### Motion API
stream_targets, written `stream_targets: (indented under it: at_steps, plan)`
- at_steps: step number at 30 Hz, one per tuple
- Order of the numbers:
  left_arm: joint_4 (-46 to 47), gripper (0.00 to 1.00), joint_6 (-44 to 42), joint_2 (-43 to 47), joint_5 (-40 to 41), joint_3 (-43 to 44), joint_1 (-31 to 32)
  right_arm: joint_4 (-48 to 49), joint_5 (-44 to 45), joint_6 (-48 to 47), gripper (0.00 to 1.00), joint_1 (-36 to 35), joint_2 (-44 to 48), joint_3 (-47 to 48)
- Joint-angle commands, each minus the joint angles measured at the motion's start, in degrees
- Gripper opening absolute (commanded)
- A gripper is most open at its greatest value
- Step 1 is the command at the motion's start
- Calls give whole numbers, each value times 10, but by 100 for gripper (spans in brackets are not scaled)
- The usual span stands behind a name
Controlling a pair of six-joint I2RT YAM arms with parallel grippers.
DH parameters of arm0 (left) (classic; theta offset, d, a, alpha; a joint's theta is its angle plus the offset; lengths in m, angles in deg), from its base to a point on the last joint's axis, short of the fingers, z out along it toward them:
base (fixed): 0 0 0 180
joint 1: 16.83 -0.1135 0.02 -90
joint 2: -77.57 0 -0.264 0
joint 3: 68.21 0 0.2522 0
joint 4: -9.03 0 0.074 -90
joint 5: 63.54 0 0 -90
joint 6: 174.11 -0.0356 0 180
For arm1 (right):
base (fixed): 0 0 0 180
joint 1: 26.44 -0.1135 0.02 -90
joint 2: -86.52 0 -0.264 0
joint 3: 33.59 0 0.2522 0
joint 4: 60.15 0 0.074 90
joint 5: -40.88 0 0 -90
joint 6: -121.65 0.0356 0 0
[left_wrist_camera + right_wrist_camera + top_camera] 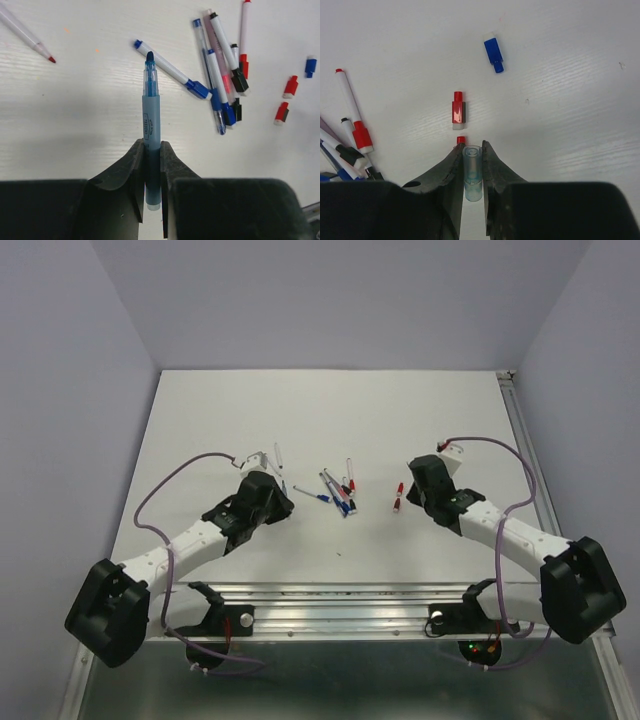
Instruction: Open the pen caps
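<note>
My left gripper (151, 145) is shut on the lower barrel of a light blue pen (151, 107), whose bare blue tip points away from me. It shows in the top view (268, 472) left of the pens. My right gripper (471, 147) is shut on a clear bluish pen cap (472, 170), held just above the table; it shows in the top view (418, 485). Several pens (222, 80) lie in a loose pile at mid-table (338, 492). Loose caps lie near the right gripper: a red cap (458, 110), a second red one (461, 139) at the fingertip, and a blue one (493, 54).
An uncapped white pen with a red tip (25, 35) lies apart at the left. Two red caps (290, 86) and a blue cap (310, 66) lie right of the pile. The table's metal front rail (330, 600) runs between the arm bases.
</note>
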Motion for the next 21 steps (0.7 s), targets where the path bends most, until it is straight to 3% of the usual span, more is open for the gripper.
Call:
stream_targets:
  at_steps: [1, 8, 21]
  plan:
    - [-9, 0, -26, -17, 11, 38, -32, 4, -5, 17, 6, 1, 7, -29]
    - [-12, 0, -41, -49, -3, 49, -78, 21, -7, 22, 6, 2, -49, -31]
    - [-28, 0, -39, -88, 8, 65, -88, 18, 6, 33, 16, 2, -88, -38]
